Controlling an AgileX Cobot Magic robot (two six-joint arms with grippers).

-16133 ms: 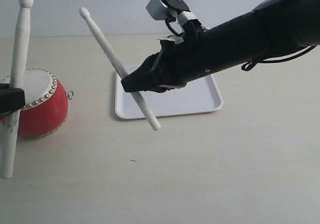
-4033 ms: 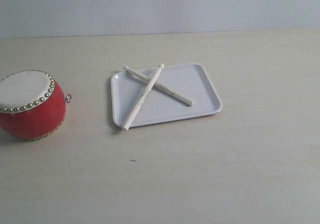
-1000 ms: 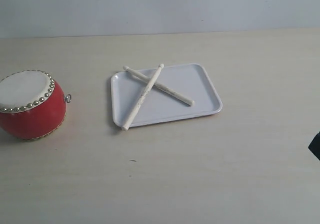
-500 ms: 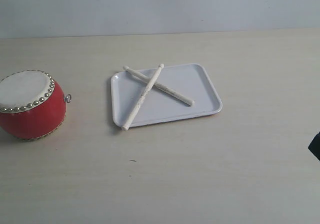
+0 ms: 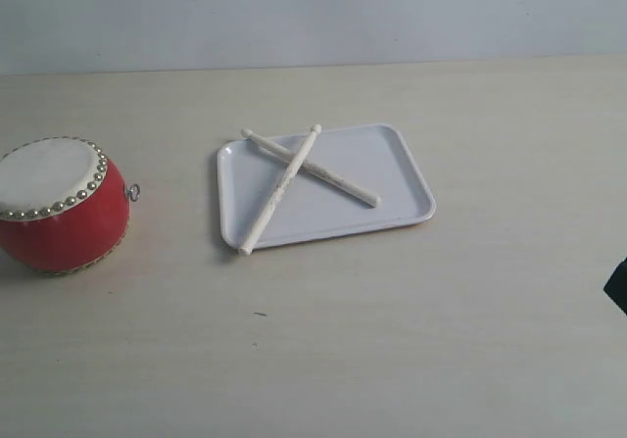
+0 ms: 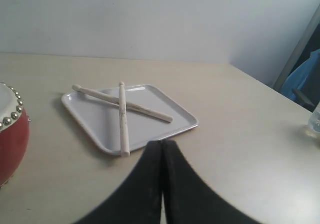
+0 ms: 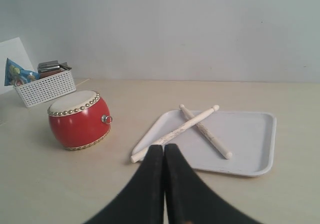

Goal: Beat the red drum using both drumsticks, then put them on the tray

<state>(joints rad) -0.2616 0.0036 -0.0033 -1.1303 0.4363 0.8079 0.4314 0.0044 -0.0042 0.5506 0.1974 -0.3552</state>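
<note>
Pale wooden drumsticks [image 5: 279, 191] lie crossed on the white tray [image 5: 397, 169], apart from the red drum [image 5: 61, 224], and look light, stiff and smooth, best pinched mid-shaft, while the left gripper [image 6: 161, 144] and right gripper [image 7: 164, 147] are pressed together, empty

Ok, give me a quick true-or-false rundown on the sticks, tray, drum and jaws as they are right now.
1. The drumsticks lie crossed on the tray. True.
2. One stick's end overhangs the tray's rim. True.
3. The red drum sits on the tray. False: it stands on the table, apart from the tray.
4. The left gripper holds a stick. False: its jaws are shut on nothing.
5. The right gripper has its jaws open. False: they are shut and empty.
</note>
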